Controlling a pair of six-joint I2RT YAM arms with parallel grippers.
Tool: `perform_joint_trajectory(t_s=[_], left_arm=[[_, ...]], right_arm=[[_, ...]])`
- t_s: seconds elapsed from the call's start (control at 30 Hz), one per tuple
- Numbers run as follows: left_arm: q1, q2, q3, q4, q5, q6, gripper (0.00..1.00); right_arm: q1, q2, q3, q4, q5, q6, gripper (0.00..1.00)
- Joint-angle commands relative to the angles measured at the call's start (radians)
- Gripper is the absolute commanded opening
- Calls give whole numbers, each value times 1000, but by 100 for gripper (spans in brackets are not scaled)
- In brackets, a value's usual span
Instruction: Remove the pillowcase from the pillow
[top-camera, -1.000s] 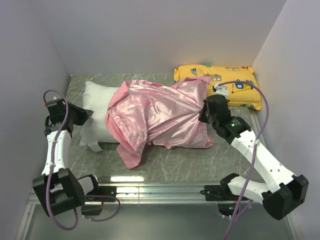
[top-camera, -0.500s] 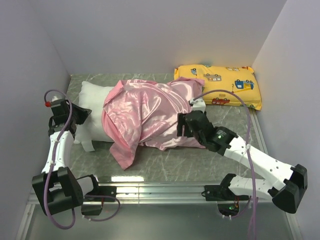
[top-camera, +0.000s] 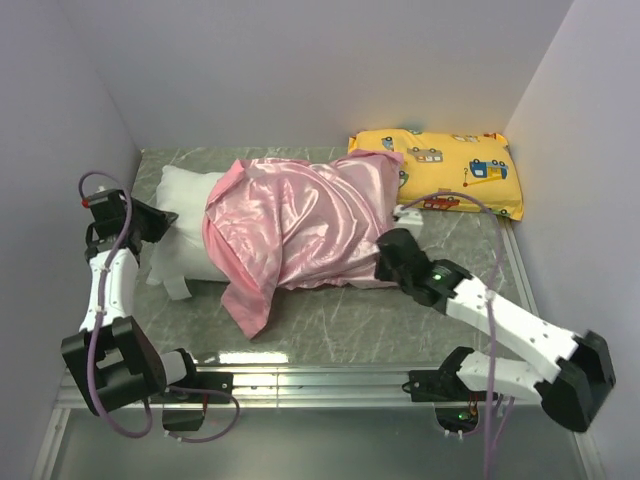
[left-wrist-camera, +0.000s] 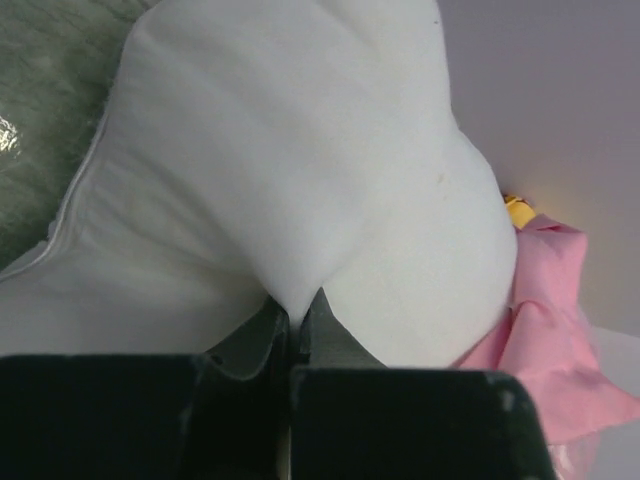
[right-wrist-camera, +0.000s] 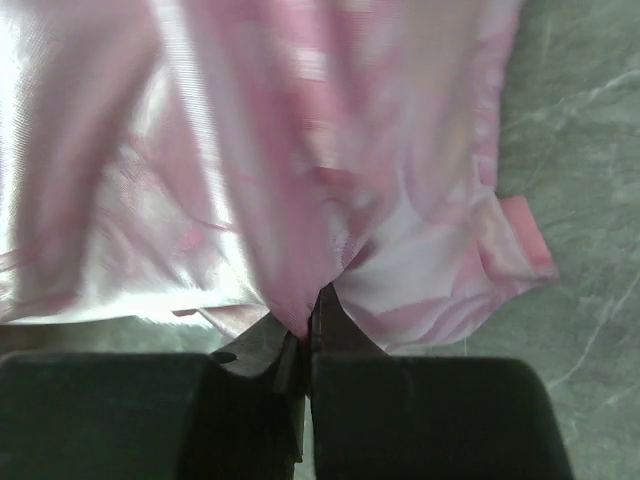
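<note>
Shiny pink satin pillowcase (top-camera: 300, 225): sleeves most of plain white stuffed pillow (top-camera: 182, 205). My left gripper (left-wrist-camera: 297, 305) pinches pillow end; right gripper (right-wrist-camera: 310, 303) pinches satin edge. Risk: slick satin slips out, or pillow drags along.

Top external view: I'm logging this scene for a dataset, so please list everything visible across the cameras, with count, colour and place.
pillowcase: 1, shiny pink, mid-table, covering the right part of the white pillow
pillow: 1, white, left end sticking out of the pillowcase
vehicle-print pillow: 1, yellow, far right corner
table: 1, grey-green marble look
cables: 2, purple, one along each arm
arms: 2, white and black, based at the near edge
left claw: 1, black, shut on pillow
right claw: 1, black, shut on pillowcase
</note>
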Motion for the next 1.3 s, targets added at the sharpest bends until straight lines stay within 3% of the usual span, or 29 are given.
perform_joint_trajectory(t_s=[0.0,0.13,0.23,0.4,0.43,0.53,0.57,0.63,0.73,0.83,1.03,1.27], left_arm=[[138,45,103,63,5,11,0],[146,105,174,46,-21,14,0],[129,159,206,68,26,29,0],[-45,181,278,-7,-40,144,0],[-66,170,274,-9,-47,147,7],[-126,103,254,-24,-92,162,30],[-136,63,251,-36,-100,172,45],[-147,23,246,-49,-116,178,64],[-167,-39,261,-78,-136,187,76],[-210,-78,271,-102,-139,172,79],[-347,-226,111,-104,-241,61,80],[-498,-472,-131,-188,-340,-49,81]], right_arm=[[-147,-186,-37,-101,67,-15,0],[-262,-351,-32,-147,49,-41,0],[-284,-359,-20,-136,-14,-47,0],[-268,-292,-29,-55,-146,-59,0],[-253,-261,-26,-50,-146,-64,1],[-201,-246,-8,-50,-131,-64,26],[-187,-253,-5,-45,-123,-65,38],[-172,-270,0,-41,-120,-70,47],[-152,-264,49,-68,-111,-75,59],[-104,-272,78,-76,-82,-73,64],[-23,-209,156,-76,-48,-85,70],[238,-154,147,-42,21,-4,72]])
